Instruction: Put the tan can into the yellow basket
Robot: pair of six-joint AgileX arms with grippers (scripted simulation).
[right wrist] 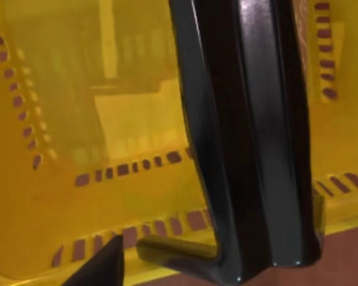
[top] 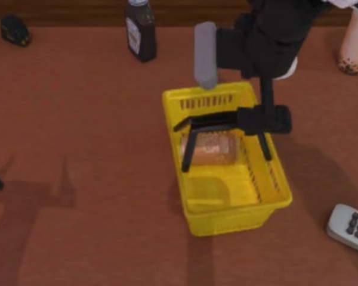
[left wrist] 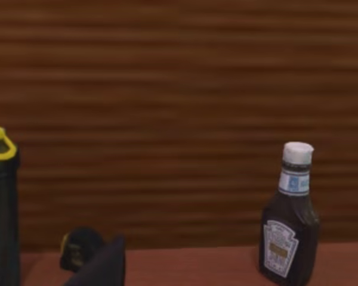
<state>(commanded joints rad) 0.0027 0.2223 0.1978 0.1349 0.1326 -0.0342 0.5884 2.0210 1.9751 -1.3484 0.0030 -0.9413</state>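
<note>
At table centre, our stock as seen from above:
Yellow basket [top: 227, 196]: slotted plastic, upright on the brown table [top: 77, 179], slightly right of the middle; black handles [top: 215, 122] folded across its far half
Tan can [top: 210, 149]: lying on its side on the basket floor, in the far half, partly under the handles; pale markings on its side face up
Right gripper [top: 264, 119]: ours, held over the basket's far right rim just above the handles, apart from the can; we cannot tell whether its fingers are spread or closed, since the dark handle and the dark gripper run together
Right wrist view: filled by the basket's inner yellow wall [right wrist: 77, 119] with its rows of slots, and one glossy black handle bar [right wrist: 250, 137] close to the lens
Left gripper: at the table's left edge, only a dark sliver of it in the top view; we cannot tell how its fingers stand
Dark brown bottle [top: 140, 30]: white label, pale cap, upright at the far edge, left of the basket
Pale cup [top: 355, 44]: dark pearls at its base, far right corner
Remote control [top: 351, 226]: grey, dark buttons, near right edge
Small dark object [top: 14, 30]: yellow-trimmed, far left corner
Grey cylinder [top: 205, 53]: part of our right arm, held above the table
</note>
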